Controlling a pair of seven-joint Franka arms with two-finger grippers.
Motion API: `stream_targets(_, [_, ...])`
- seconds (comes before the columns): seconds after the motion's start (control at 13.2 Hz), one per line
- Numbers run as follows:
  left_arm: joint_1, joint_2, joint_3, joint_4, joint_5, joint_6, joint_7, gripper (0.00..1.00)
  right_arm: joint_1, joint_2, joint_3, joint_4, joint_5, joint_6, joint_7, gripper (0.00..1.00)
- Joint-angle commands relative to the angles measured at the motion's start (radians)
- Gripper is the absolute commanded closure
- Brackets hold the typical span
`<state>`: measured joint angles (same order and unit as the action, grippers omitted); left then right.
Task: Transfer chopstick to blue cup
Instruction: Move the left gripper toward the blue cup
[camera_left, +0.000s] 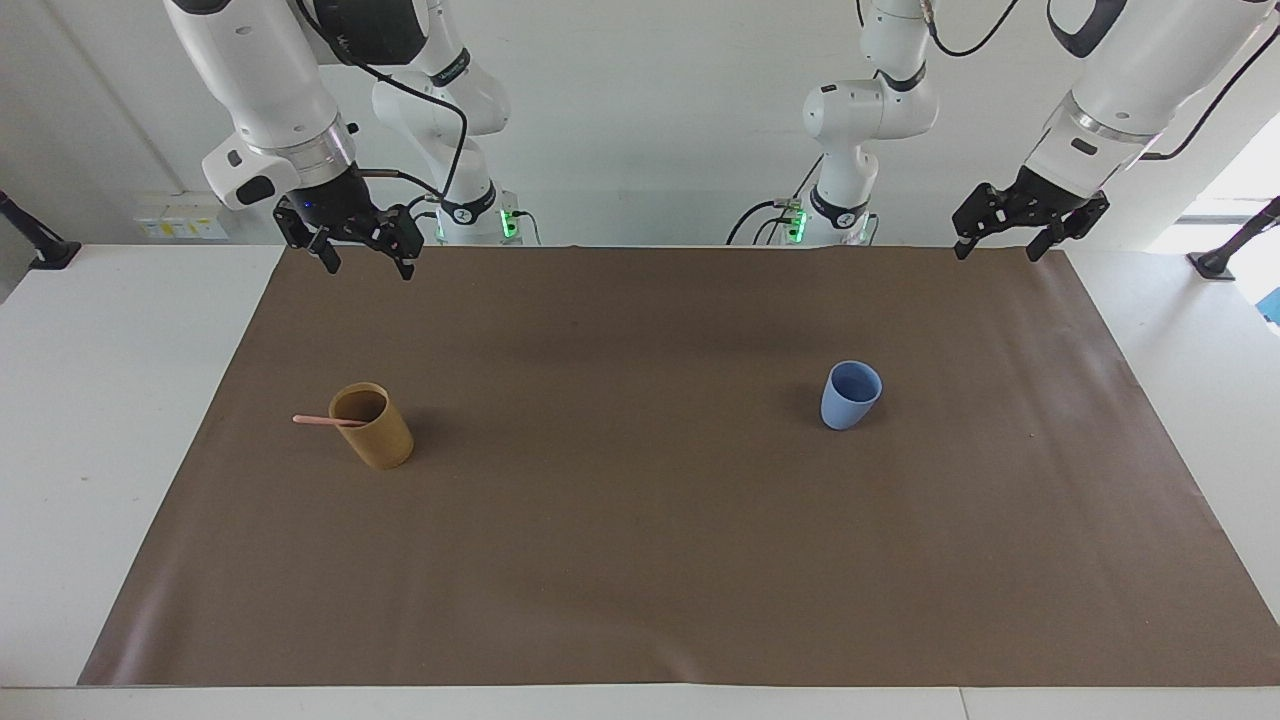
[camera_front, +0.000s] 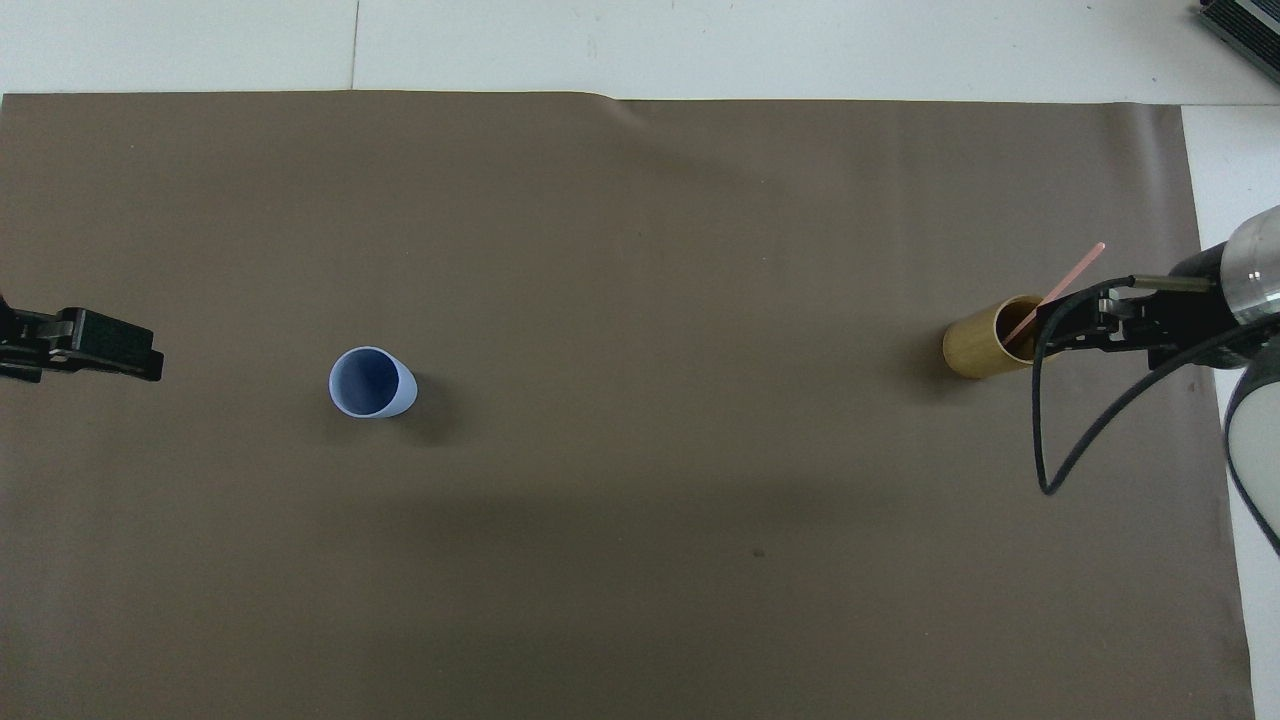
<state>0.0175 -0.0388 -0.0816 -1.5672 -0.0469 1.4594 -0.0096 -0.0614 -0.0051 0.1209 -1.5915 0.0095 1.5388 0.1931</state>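
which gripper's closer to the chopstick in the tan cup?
Right. The right gripper hangs open, raised over the mat at the same end as the tan cup holding the chopstick. The left gripper waits open at the blue cup's end.

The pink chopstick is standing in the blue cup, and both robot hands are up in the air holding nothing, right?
Not quite. The pink chopstick leans in the tan cup, not the blue cup, which looks empty in the overhead view. The rest holds: the left gripper and right gripper hang empty.
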Motion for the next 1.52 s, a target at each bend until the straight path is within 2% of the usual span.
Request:
stream_targets(0.0, [-0.008,-0.035,0.006,-0.04,0.012,-0.001,0.016,0.0,-0.015,-0.027,0.003,-0.031,0.024,0.007,-0.009,0.0])
stream_targets(0.91, [-0.005,-0.036,0.006,-0.063,0.01,0.03,0.014,0.0,-0.047,-0.041,-0.004,-0.053,0.02,0.014,-0.084,0.0])
stream_targets(1.44, [-0.008,-0.032,0.006,-0.31,0.006,0.318,-0.026,0.0,-0.048,-0.046,-0.004,-0.061,0.02,0.021,-0.084,0.0])
